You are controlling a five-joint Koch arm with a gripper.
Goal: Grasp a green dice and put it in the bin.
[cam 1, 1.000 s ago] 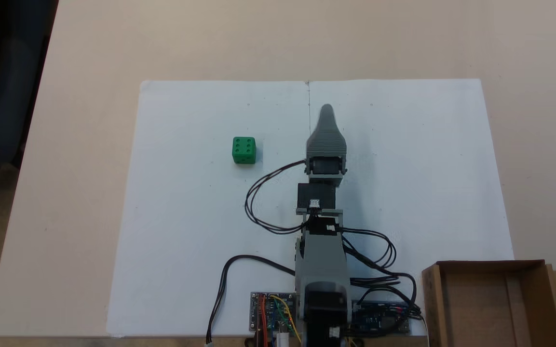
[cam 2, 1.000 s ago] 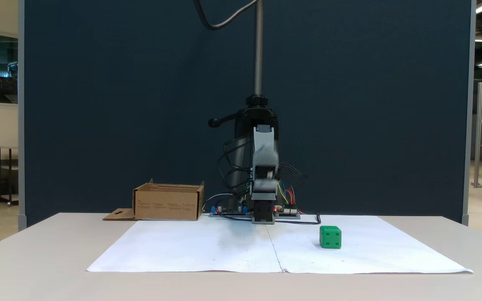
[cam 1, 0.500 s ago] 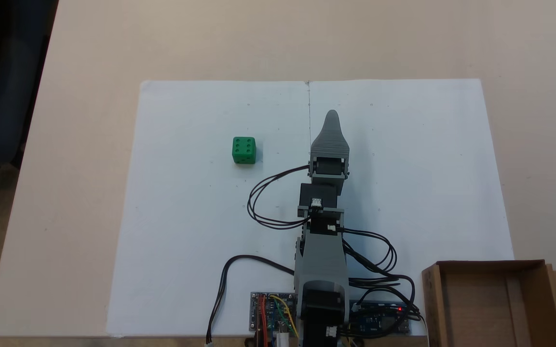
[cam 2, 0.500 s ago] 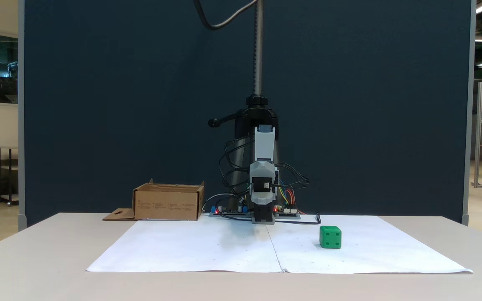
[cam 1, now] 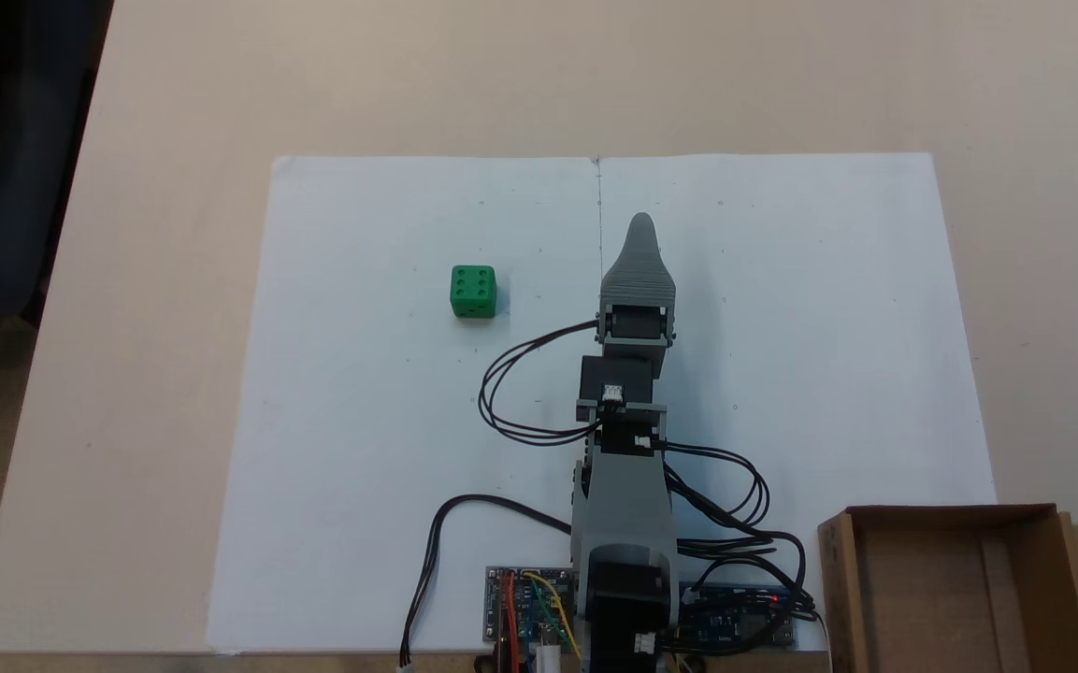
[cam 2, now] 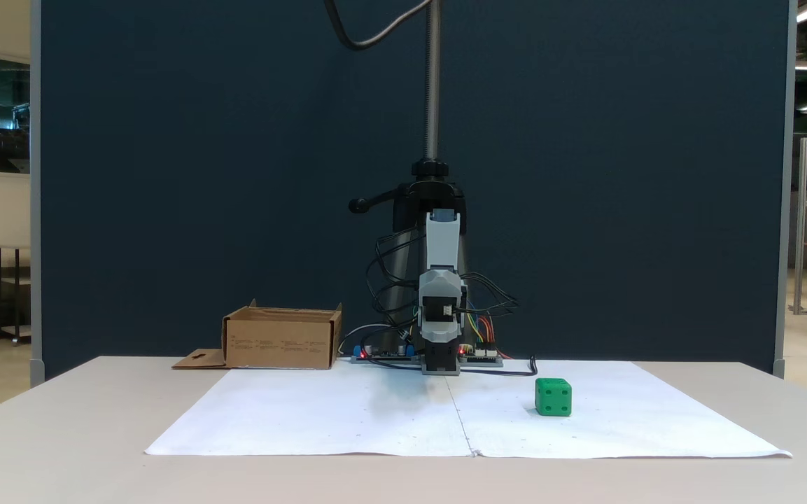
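Note:
The green dice (cam 1: 473,292) lies on the white paper with six pips up, left of the arm in a fixed view from above; it sits right of the arm in a fixed view from the front (cam 2: 553,397). My gripper (cam 1: 641,222) points along the paper's middle seam, well apart from the dice and holding nothing that shows. From the front the gripper (cam 2: 441,308) faces the camera above the paper, its jaws stacked, so open or shut cannot be read. The cardboard bin (cam 1: 950,514) stands beside the arm's base, also seen side-on (cam 2: 281,339).
White paper sheets (cam 1: 361,449) cover the middle of the beige table (cam 1: 127,112). Circuit boards (cam 1: 524,612) and looping black cables (cam 1: 501,393) lie by the arm's base. A dark partition (cam 2: 200,175) and a camera pole (cam 2: 432,77) stand behind.
From one second ago the gripper has drawn back slightly toward the base and settled; it was blurred then. Over the last half second it barely moves. Dice and bin stay put.

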